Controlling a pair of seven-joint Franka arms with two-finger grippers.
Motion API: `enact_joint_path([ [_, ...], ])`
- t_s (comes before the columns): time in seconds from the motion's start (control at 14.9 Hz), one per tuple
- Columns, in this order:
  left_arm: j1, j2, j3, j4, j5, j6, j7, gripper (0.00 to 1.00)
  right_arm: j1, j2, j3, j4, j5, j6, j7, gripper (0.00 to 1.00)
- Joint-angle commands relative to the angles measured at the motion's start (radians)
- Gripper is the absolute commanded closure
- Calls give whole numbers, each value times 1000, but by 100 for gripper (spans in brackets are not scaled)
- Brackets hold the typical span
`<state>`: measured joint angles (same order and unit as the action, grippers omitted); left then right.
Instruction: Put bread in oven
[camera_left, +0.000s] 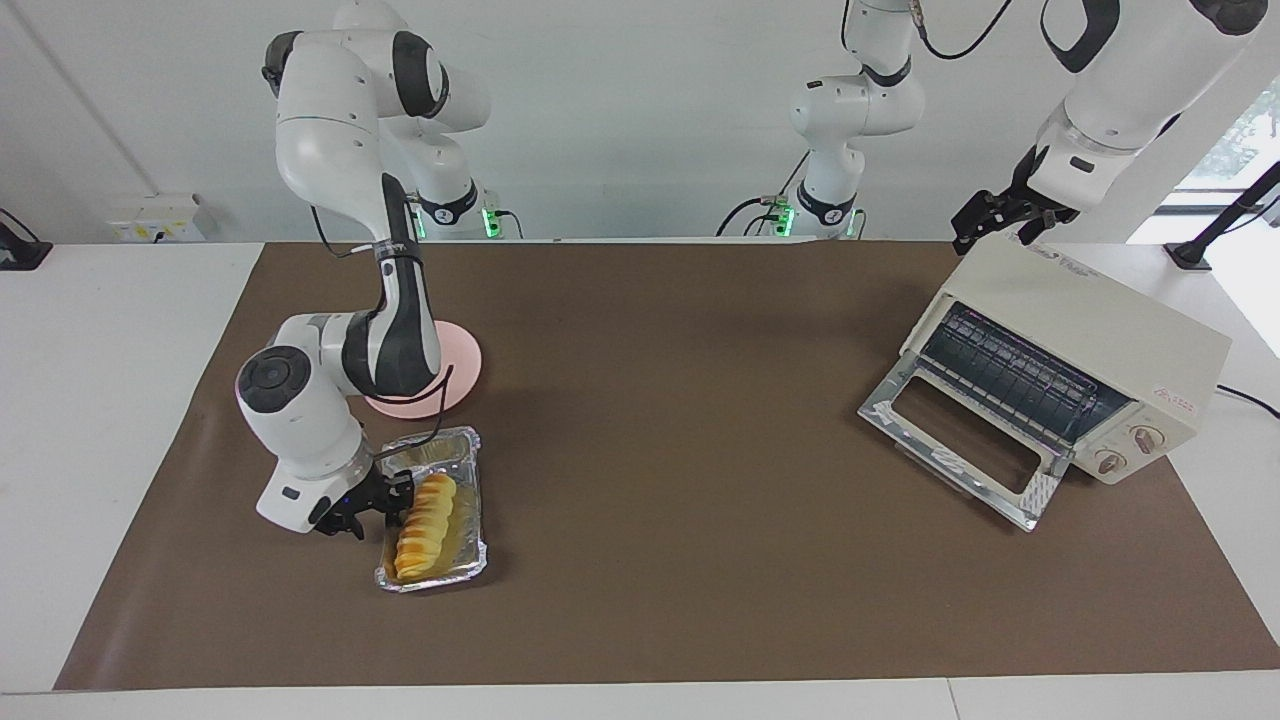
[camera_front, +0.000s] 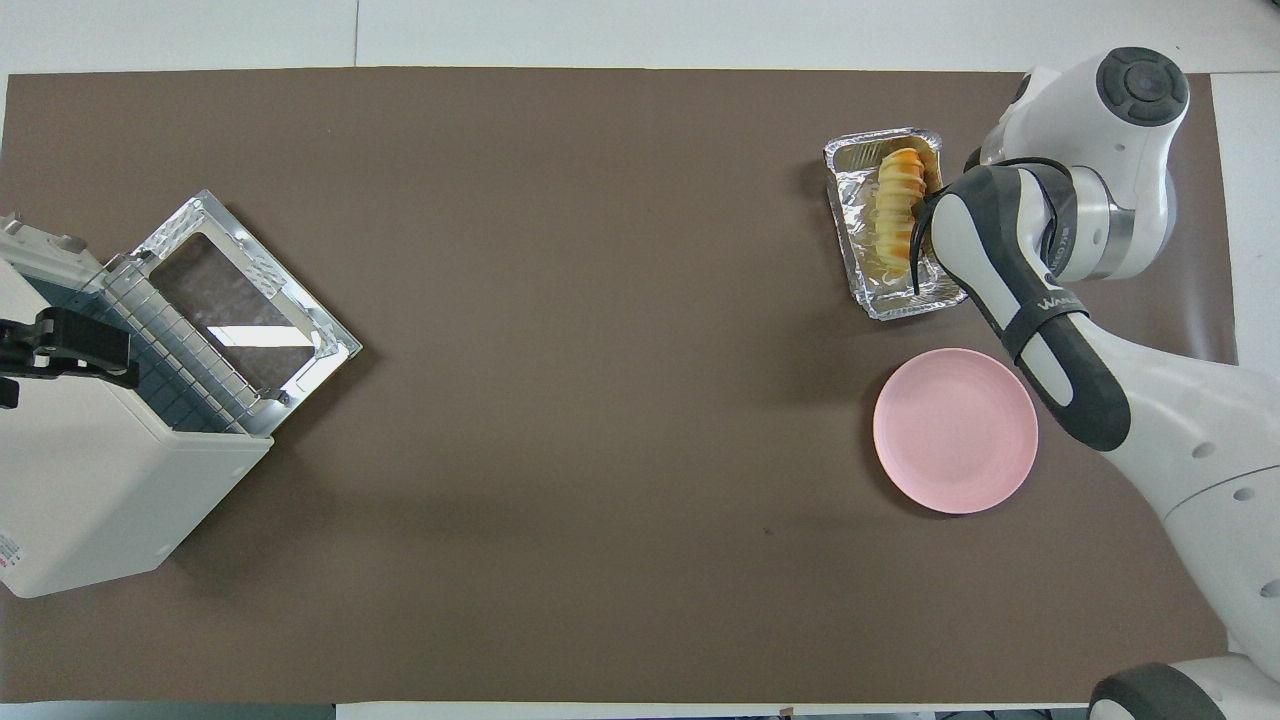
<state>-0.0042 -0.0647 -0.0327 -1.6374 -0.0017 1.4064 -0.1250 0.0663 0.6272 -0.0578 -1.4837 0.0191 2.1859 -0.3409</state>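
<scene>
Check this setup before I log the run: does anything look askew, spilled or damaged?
Nothing spilled or damaged. The oven sits at an angle on the table, door dropped open. The bread lies slightly askew in the foil tray, with the right claw against its side.

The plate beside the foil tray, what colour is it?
Plain pale pink plate, with no pattern; the overhead view shows it best.
</scene>
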Motion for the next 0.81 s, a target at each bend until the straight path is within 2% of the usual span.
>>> enact_joint_path([
  [0.0, 10, -27, -3, -29, -18, 11, 2, 0, 4, -29, 9, -44, 4, 17, 54, 100],
  [0.47, 10, -27, -3, -29, -18, 11, 2, 0, 3, -29, 13, -24, 4, -20, 54, 100],
  [0.74, 12, -27, -3, -29, -18, 11, 2, 0, 4, -27, 32, 147, 5, -271, 91, 100],
])
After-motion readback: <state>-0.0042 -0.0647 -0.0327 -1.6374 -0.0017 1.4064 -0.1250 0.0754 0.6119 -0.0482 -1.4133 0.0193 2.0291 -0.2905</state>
